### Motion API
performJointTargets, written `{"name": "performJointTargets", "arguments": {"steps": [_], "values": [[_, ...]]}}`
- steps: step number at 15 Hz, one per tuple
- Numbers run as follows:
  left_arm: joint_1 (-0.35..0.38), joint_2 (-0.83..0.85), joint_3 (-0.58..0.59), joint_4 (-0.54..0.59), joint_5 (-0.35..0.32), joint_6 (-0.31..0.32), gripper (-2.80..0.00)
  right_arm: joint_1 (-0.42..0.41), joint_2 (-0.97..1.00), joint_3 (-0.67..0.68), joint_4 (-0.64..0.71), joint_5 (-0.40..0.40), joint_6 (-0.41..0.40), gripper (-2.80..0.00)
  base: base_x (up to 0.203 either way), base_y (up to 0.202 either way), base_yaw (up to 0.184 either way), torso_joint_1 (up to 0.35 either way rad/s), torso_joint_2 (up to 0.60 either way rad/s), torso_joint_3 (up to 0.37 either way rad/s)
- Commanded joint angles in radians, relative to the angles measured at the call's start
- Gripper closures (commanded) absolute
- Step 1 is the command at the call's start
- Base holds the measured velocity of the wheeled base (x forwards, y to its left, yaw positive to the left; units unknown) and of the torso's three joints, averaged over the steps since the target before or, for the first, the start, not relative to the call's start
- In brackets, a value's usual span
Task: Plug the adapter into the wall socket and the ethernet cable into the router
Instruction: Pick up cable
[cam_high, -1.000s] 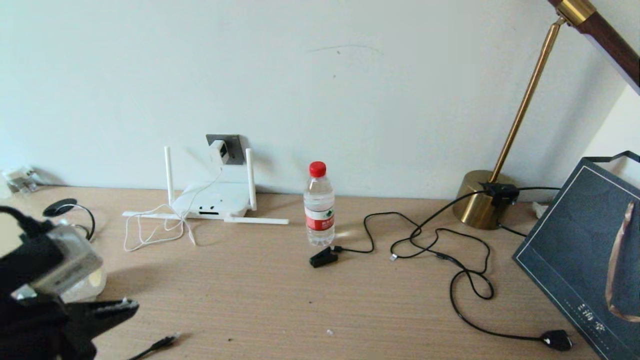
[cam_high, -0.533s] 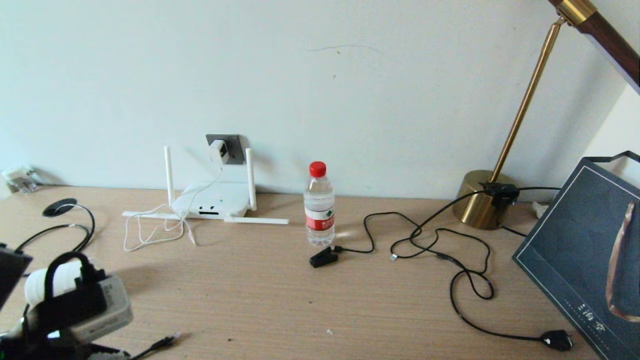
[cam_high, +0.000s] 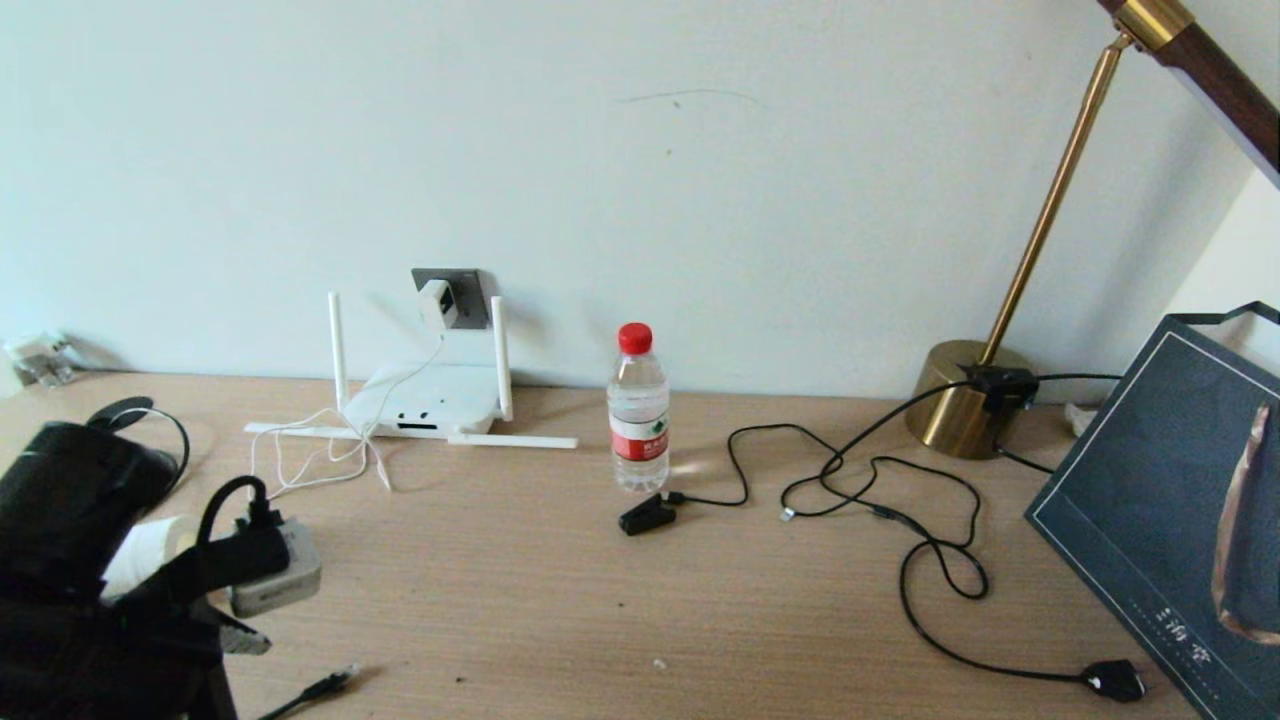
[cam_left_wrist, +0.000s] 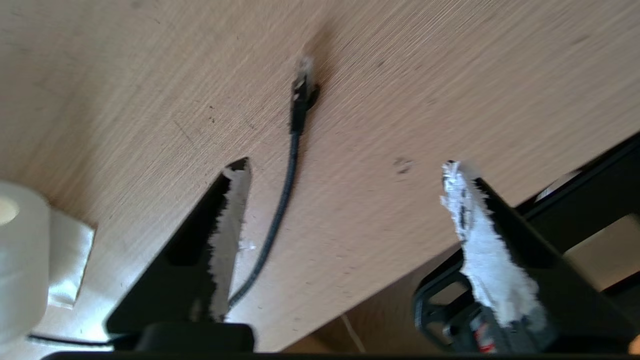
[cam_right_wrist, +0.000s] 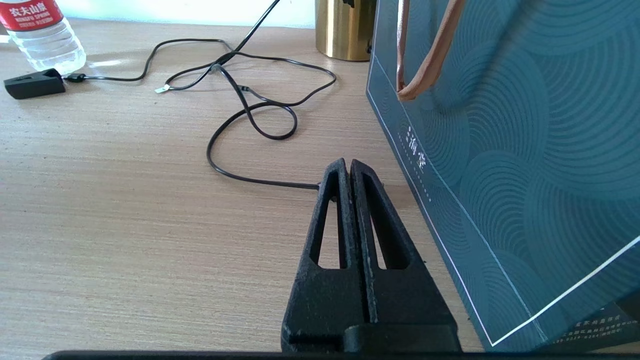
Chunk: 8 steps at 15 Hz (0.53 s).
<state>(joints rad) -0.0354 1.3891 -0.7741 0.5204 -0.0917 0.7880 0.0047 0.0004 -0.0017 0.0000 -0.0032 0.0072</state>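
One plug is done: the small white cube adapter (cam_high: 437, 302) sits in the dark grey wall socket (cam_high: 466, 281). We are now swinging our left gripper (cam_left_wrist: 345, 180), jaws newly spread, down over the thin black ethernet cable (cam_left_wrist: 287, 172), while our right gripper (cam_right_wrist: 349, 167) rests clenched.

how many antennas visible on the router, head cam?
4. On the router: two upright, one at its left rear, one at its right rear; two folded flat on the desk, one pointing left, one pointing right. None seems hidden.
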Motion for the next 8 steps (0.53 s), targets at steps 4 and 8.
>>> {"name": "performJointTargets", "arguments": {"steps": [4, 8], "values": [[0.049, 0.174, -0.038, 0.003, 0.000, 0.088, -2.80, 0.000, 0.001, 0.000, 0.000, 0.000, 0.000, 0.00, 0.000, 0.000, 0.000, 0.000, 0.00, 0.000], [0.075, 0.213, -0.045, 0.000, 0.000, 0.140, -2.80, 0.001, 0.001, 0.000, 0.000, 0.000, 0.000, 0.00, 0.000, 0.000, 0.000, 0.000, 0.00, 0.000]]}}
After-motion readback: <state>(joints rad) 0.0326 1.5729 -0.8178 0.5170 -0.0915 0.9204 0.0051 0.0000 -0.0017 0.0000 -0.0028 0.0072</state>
